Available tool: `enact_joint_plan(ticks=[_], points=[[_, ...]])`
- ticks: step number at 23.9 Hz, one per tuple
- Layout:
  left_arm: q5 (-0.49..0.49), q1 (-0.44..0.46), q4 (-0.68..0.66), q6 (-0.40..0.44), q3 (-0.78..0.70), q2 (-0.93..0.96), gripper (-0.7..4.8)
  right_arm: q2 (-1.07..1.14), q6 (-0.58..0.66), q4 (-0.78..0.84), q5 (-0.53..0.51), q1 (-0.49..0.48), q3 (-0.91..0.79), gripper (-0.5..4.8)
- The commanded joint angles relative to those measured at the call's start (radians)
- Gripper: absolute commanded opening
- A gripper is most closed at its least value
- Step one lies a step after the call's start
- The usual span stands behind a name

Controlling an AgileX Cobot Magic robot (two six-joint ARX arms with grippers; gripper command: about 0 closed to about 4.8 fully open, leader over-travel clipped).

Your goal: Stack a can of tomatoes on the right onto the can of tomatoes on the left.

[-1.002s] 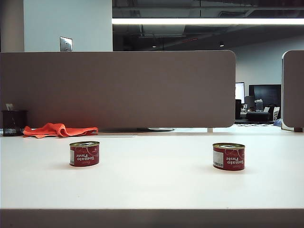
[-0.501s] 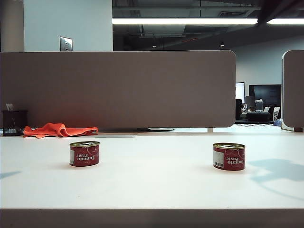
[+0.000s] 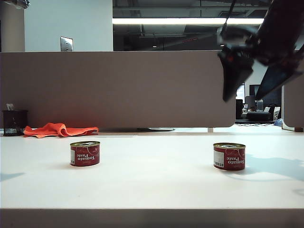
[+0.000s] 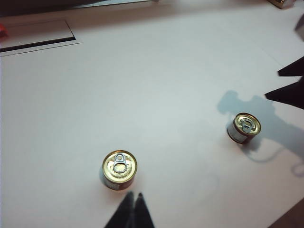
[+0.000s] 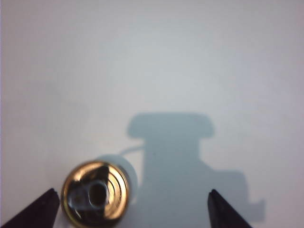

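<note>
Exterior view. Two alike cans of tomatoes stand upright and well apart on the white table [image 3: 152, 190]: the left can [image 3: 85, 153] and the right can [image 3: 229, 156], each red with a gold rim and white "Tomato Paste" lettering. The right gripper [image 3: 251, 92] hangs high above the table on the right of this view, its two dark fingers spread wide and pointing down; it is clear of the right can, which stands below it and a little to the left. Its shadow falls on the table just right of that can. Behind the cans, along the brown partition [image 3: 118, 88], lie an orange cloth [image 3: 59, 129] and a dark cup [image 3: 14, 122].

Left wrist view. The left can [image 4: 119, 169] is seen from above, pull tab showing, standing just beyond the tips of the left gripper [image 4: 132, 211], whose two dark fingers lie pressed together with no gap between them and nothing held. The right can [image 4: 244, 128] stands well apart, near the dark finger tips of the other arm at the frame edge.

Right wrist view. The right can [image 5: 96, 197] (image somewhat blurred) lies between the widely spread fingers of the right gripper [image 5: 128, 209], close to one fingertip [image 5: 40, 209] and far from the other; the fingers do not appear to touch it. The gripper's shadow lies on the table beside the can.
</note>
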Motion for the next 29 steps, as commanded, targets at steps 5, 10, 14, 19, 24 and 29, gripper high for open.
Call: enact_joint_plan(ticks=[5, 10, 14, 19, 24, 29], points=[[0.006, -0.007, 0.008, -0.003, 0.008, 0.000, -0.05, 0.147, 0.032, 0.015, -0.063, 0.019, 0.054, 4.79], [0.006, -0.007, 0.008, -0.003, 0.008, 0.000, -0.05, 0.190, 0.046, 0.002, -0.051, 0.037, 0.054, 4.79], [0.006, -0.007, 0.008, -0.003, 0.008, 0.000, -0.05, 0.219, 0.047, -0.020, -0.034, 0.042, 0.054, 4.79], [0.006, -0.007, 0.006, -0.003, 0.008, 0.000, -0.05, 0.262, 0.047, -0.035, -0.026, 0.040, 0.054, 4.79], [0.006, -0.007, 0.005, -0.002, 0.008, 0.000, -0.05, 0.280, 0.052, -0.040, -0.023, 0.047, 0.054, 4.79], [0.006, -0.007, 0.005, -0.002, 0.008, 0.000, -0.05, 0.282, 0.071, -0.063, -0.023, 0.047, 0.054, 3.80]])
